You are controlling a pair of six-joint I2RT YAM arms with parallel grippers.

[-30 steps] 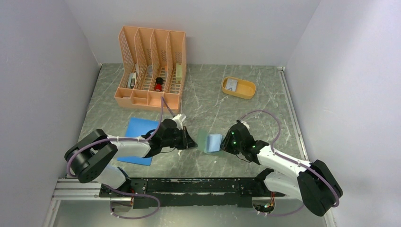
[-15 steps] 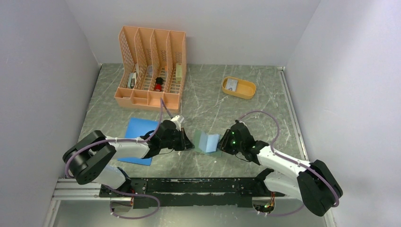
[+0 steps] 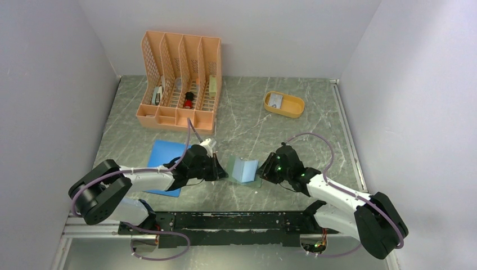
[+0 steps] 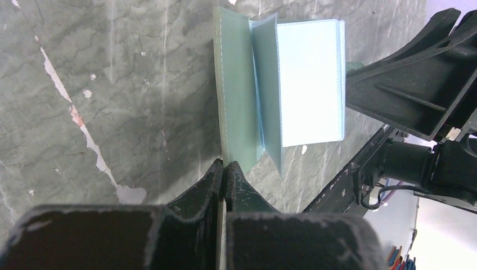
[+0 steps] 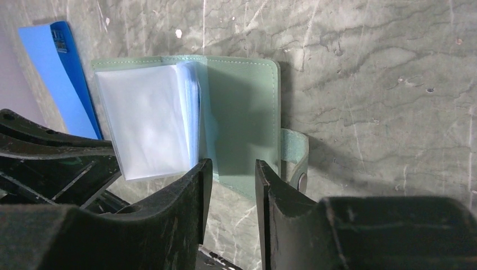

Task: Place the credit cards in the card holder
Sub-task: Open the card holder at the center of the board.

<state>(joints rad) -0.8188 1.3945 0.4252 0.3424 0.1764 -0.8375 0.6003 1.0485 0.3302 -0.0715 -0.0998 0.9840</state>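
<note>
Card holder (image 3: 243, 170) lies open on the bench (image 3: 253, 121) between the two arms, close to the near edge, its green covers spread and the clear pockets (image 5: 146, 118) fanned up from the spine. The left claw (image 4: 225, 167) has its fingers pressed together right at the left cover's outer edge. A thin pale sliver runs between them, so I judge it is nipping that cover to keep the wallet from folding shut, though I cannot rule out that the tips only touch it. The right claw (image 5: 232, 164) is spread, with the near edge of the right cover lying between its fingers. Whether it touches the cover I cannot tell. It looks placed to clamp or pin that side, which would keep the card holder braced from both ends. The snap tab (image 5: 295, 154) trails off the right cover, unfastened.

Just left of the wallet, partly under the left arm, lies a flat blue pad (image 3: 166, 151). Farther back on the left stands an orange file organiser (image 3: 180, 79) with small items in its slots. At the back, a little right of the middle, sits a yellow tray (image 3: 292, 109), and the credit cards (image 3: 274, 100) show there only as a pale rectangle, well apart from both claws. No card appears to be in the pockets yet, so one arm would have to let go and reach to the back.
</note>
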